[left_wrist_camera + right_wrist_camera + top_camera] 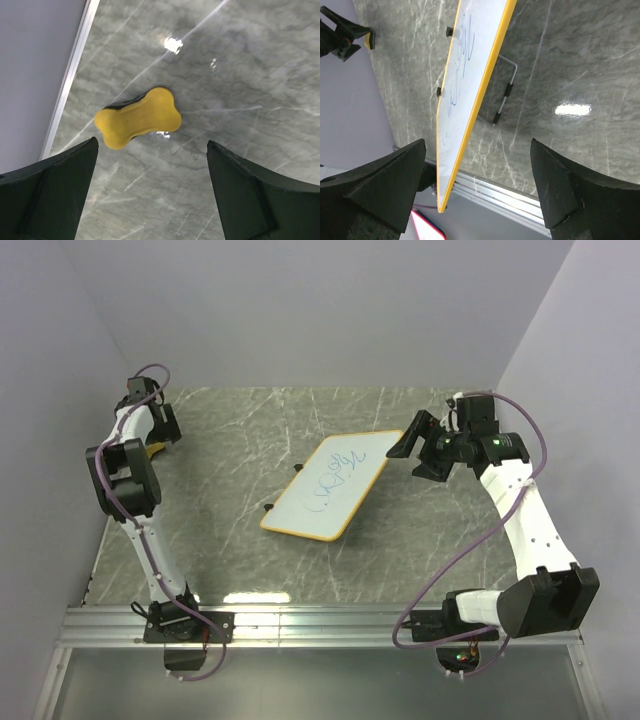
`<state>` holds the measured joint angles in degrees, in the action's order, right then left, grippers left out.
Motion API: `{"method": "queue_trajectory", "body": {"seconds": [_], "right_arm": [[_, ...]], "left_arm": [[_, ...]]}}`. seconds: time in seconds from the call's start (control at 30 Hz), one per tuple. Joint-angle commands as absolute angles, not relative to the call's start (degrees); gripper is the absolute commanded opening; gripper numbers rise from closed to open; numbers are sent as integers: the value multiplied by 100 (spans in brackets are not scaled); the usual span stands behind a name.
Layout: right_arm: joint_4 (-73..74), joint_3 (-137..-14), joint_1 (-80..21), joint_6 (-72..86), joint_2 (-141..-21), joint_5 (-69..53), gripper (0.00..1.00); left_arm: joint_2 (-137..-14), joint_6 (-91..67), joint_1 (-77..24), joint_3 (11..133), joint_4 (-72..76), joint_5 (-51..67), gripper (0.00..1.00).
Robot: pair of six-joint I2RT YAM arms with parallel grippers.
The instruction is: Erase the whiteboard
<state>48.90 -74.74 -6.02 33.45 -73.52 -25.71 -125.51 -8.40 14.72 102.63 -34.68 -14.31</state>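
Observation:
The whiteboard (335,487) has an orange-yellow frame and blue scribbles, and sits mid-table, propped tilted on a wire stand (505,92). My right gripper (415,455) is open at the board's far right corner. In the right wrist view the board's edge (470,125) runs between the spread fingers of the right gripper (477,142) without touching them. A yellow bone-shaped eraser (137,118) lies flat on the table at the far left (155,451). My left gripper (152,142) hangs open and empty just above it, in the top view at the far left (160,438).
Grey walls stand close on the left (50,440) and right (590,390). An aluminium rail (320,625) runs along the near edge. Black clips (297,468) stick out from the board's left edge. A red-edged object (425,227) shows below the rail.

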Motion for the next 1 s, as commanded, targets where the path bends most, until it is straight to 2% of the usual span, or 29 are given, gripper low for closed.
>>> {"method": "queue_trajectory", "body": {"seconds": [0.0, 0.33, 0.7, 0.97], "right_arm": [[4939, -7743, -642, 3349, -7383, -2769, 91], [5071, -7910, -703, 3305, -7559, -2716, 91], [5212, -7972, -765, 3287, -7594, -2505, 91], [5124, -7656, -817, 3296, -7471, -2443, 91]], "left_arm": [[-12331, -624, 1564, 10423, -3138, -1011, 96], [-12726, -571, 1714, 10740, -3138, -1073, 96], [-13315, -641, 1828, 11057, -3419, -239, 95], [-13158, -896, 1846, 10829, -3533, -44, 93]]}}
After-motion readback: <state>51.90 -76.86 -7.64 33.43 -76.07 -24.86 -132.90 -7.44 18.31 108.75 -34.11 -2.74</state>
